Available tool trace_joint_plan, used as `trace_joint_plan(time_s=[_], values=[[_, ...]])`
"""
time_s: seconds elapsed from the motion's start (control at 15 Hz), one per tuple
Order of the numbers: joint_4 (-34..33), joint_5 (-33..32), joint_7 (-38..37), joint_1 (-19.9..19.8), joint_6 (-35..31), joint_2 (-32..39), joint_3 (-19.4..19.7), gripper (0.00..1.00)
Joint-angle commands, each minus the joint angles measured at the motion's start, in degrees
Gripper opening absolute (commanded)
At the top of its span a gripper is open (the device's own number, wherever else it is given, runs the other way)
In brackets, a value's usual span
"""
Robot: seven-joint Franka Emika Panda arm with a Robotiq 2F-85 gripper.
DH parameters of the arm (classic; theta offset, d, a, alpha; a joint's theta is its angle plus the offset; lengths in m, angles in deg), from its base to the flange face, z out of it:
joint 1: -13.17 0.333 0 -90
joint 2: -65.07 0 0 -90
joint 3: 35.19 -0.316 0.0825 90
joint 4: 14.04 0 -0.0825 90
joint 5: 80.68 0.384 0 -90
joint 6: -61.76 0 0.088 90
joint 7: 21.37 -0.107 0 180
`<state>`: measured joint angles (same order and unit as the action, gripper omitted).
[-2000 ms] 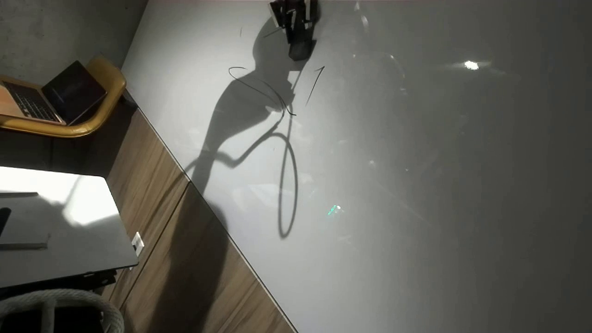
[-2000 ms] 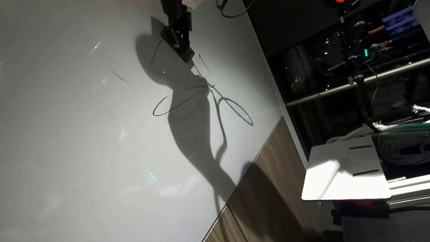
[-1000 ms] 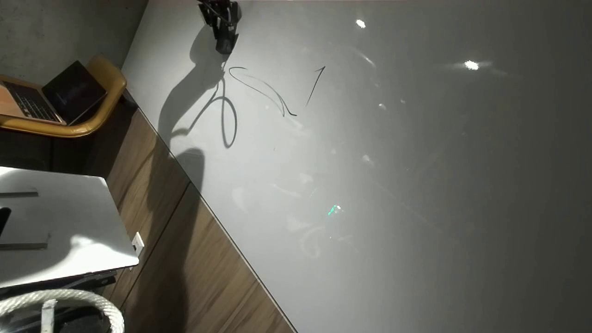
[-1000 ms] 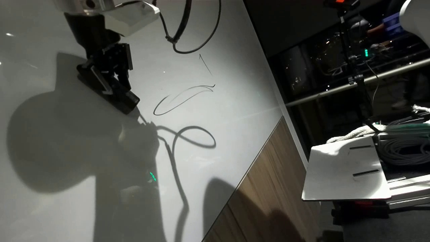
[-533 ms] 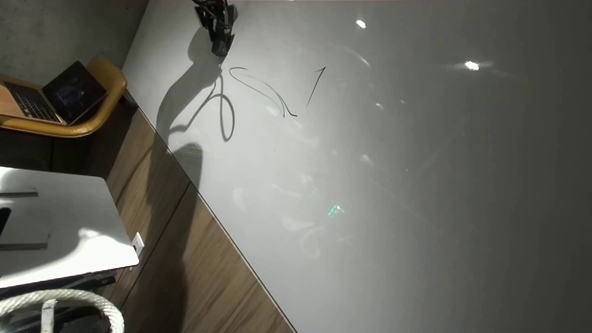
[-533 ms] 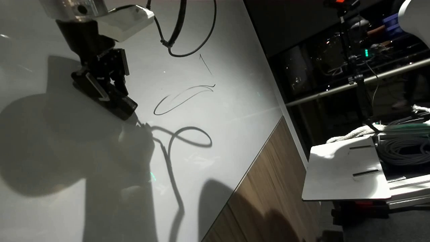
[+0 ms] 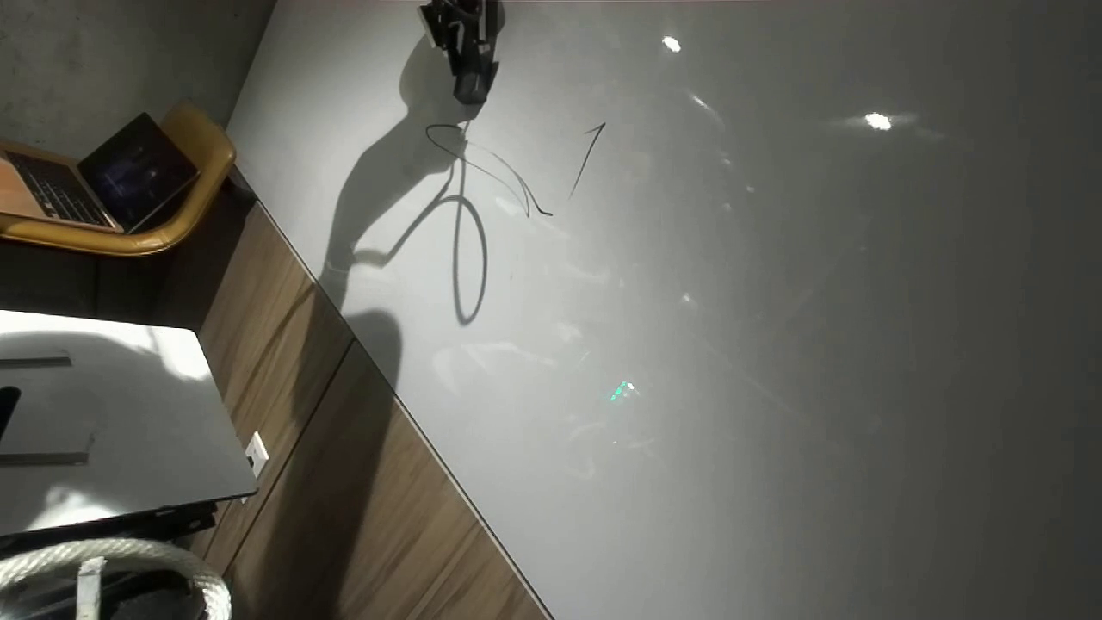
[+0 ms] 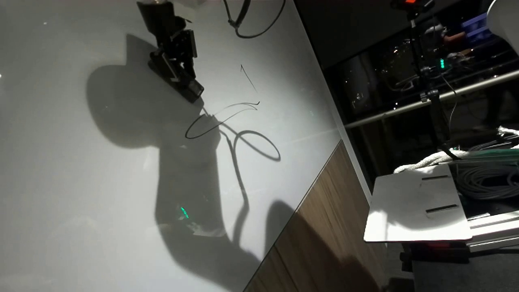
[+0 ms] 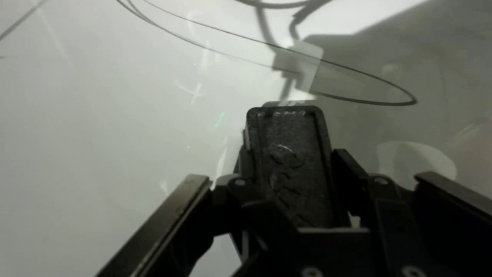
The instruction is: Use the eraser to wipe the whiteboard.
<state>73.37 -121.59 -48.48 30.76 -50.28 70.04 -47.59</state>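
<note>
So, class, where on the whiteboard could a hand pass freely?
In an exterior view, open whiteboard lies right of the short stroke and, partly shadowed, between loop and wood panel. Crowded: near the loop, where the gripper holds the eraser.

Blurred, illegible markings (image 9: 284, 182) on the eraser (image 9: 290, 129)

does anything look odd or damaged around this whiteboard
Slightly. In an exterior view an open laptop sits on what looks like a yellow chair, an unusual perch. In both exterior views the whiteboard looks askew, its edge diagonal, probably because the pictures are tilted. The dark scribble awaits wiping; nothing looks spilled or broken.
</note>
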Motion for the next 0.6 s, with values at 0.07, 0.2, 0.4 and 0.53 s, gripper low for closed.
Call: trace_joint_plan(time_s=[0.07,0.2,0.4,0.53], values=[[7.9,0.4,2.8,-6.7,-4.8,-9.6,4.3,0.28],[10.5,1.2,4.8,-9.7,-7.1,-12.9,6.4,0.28],[15.5,2.8,8.3,-14.6,-13.2,-17.5,10.5,0.28],[19.5,4.9,11.0,-17.8,-18.4,-20.2,13.7,0.28]])
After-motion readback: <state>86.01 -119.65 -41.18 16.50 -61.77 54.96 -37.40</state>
